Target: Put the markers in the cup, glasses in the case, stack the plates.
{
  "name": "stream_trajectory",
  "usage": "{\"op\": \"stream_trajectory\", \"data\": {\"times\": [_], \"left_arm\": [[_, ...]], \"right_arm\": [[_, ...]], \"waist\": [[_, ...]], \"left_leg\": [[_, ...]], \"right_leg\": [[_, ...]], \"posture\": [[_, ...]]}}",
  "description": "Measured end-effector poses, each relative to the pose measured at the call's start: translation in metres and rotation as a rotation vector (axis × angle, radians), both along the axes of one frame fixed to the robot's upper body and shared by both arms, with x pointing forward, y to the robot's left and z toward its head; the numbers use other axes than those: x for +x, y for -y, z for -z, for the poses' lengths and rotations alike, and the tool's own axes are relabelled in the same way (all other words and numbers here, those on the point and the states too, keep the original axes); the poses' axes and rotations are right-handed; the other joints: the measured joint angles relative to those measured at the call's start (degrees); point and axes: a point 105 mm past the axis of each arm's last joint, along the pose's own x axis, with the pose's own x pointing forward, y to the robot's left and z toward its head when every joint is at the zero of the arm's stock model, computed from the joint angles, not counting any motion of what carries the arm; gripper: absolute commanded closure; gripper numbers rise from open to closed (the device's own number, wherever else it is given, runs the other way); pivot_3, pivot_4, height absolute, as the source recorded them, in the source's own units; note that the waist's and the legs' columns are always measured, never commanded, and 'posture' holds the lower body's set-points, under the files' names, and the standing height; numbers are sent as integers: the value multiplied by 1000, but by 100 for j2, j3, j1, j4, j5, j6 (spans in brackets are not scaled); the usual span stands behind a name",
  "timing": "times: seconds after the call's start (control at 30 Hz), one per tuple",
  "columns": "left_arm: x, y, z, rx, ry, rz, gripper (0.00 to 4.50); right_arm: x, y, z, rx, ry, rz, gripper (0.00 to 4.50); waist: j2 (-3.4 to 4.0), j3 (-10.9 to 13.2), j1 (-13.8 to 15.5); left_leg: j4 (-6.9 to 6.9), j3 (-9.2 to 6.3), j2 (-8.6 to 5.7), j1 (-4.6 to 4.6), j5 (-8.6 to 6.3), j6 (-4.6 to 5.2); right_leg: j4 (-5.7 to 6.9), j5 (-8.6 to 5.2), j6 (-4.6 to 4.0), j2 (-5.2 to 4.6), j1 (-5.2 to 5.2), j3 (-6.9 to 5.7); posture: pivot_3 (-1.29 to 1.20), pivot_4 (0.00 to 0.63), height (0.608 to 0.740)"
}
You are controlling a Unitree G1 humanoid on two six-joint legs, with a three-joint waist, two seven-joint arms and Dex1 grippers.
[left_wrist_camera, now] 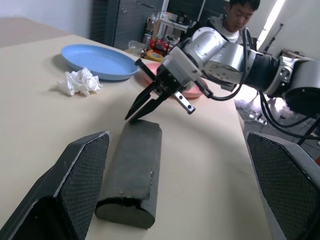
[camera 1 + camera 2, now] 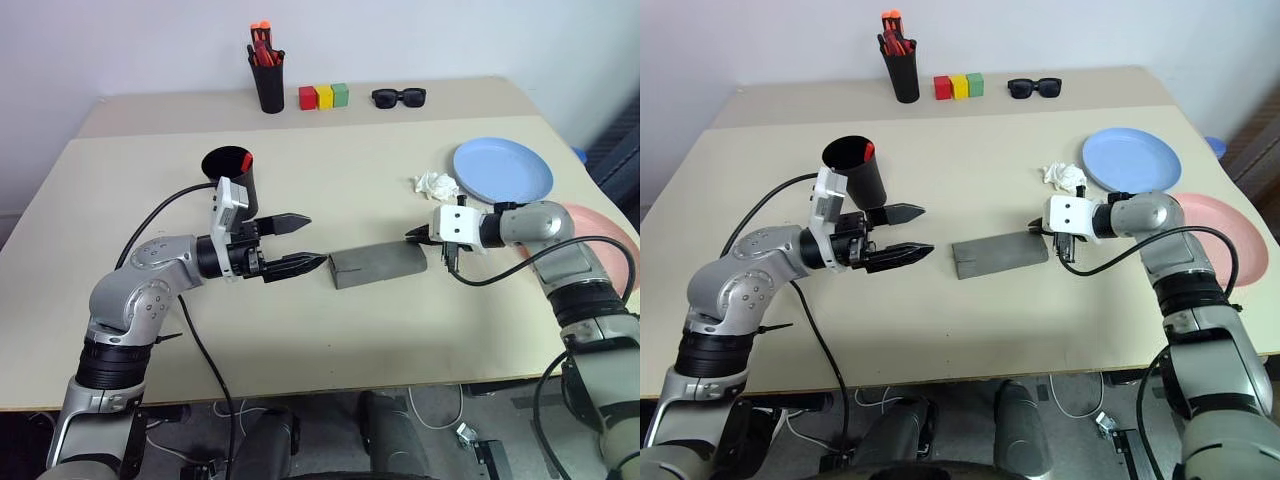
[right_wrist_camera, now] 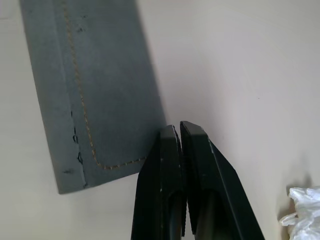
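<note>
The grey case (image 2: 378,265) lies closed mid-table, between my two grippers. My left gripper (image 2: 312,242) is open and points level at the case's left end, a little short of it. My right gripper (image 2: 415,236) is shut with nothing in it, its tips (image 3: 177,131) right at the case's right end (image 3: 85,90); I cannot tell whether they touch. The black cup (image 2: 232,175) stands behind my left wrist, and a marker's red end (image 2: 246,160) shows inside it. The light blue plate (image 2: 503,170) and the pink plate (image 2: 610,240) lie apart at the right. The glasses are at the back of the table.
A crumpled tissue (image 2: 435,185) lies beside the blue plate. At the back stand a pen pot (image 2: 267,75) of orange-capped pens, three coloured blocks (image 2: 323,96) and black sunglasses (image 2: 399,97). A person (image 1: 240,15) sits beyond the table's right side.
</note>
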Motion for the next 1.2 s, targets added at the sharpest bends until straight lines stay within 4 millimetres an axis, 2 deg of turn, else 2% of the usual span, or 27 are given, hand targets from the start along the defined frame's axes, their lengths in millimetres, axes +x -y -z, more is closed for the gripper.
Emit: {"op": "stream_trajectory", "data": {"times": [0.13,0.27,0.43,0.53,0.63,0.77,0.9,1.07,1.2], "left_arm": [[0,0,0,0,2,0,0],[3,0,-1,0,5,-11,0],[7,-1,0,6,14,-24,0],[11,-4,1,19,39,-50,0],[16,-6,1,27,60,-71,0],[18,-7,1,27,70,-72,0],[19,-6,-2,19,83,-54,0],[22,-8,-1,13,87,-52,0],[22,-9,2,14,80,-36,0]], "right_arm": [[-5,-3,0,19,-1,8,4389],[1,-3,-5,68,42,63,4389],[20,-3,-46,461,81,241,4389],[20,4,-66,659,61,313,3572],[19,19,-72,796,51,418,2090],[7,27,-59,854,15,506,25],[-2,44,-47,851,6,619,25],[-20,88,-59,841,79,778,25],[-36,108,-51,737,76,875,25]], "waist": [[0,0,1],[0,0,5],[0,0,10],[0,0,58],[0,0,151],[0,0,172],[1,1,162],[1,0,166],[1,0,151]], "left_leg": [[0,1,0,0,0,0],[0,1,0,-1,0,0],[-1,-3,2,-2,0,0],[-1,-3,1,-5,0,0],[-1,-2,1,-4,0,1],[1,-2,0,-7,-1,1],[1,1,0,-5,0,1],[0,2,1,-6,-2,3],[1,8,2,-2,-2,5]], "right_leg": [[-1,0,0,0,0,0],[-1,0,0,0,0,0],[-2,0,-1,0,-1,0],[-6,0,-1,-1,-1,0],[-5,0,-1,0,-1,-1],[-6,0,0,-1,-1,-1],[-5,0,0,0,-1,0],[-6,0,0,0,0,0],[-9,-1,1,0,3,0]], "posture": [[0,150,740],[0,150,740],[0,150,740],[0,150,740],[0,150,740],[0,150,740],[0,150,740],[0,150,740],[0,150,740]]}}
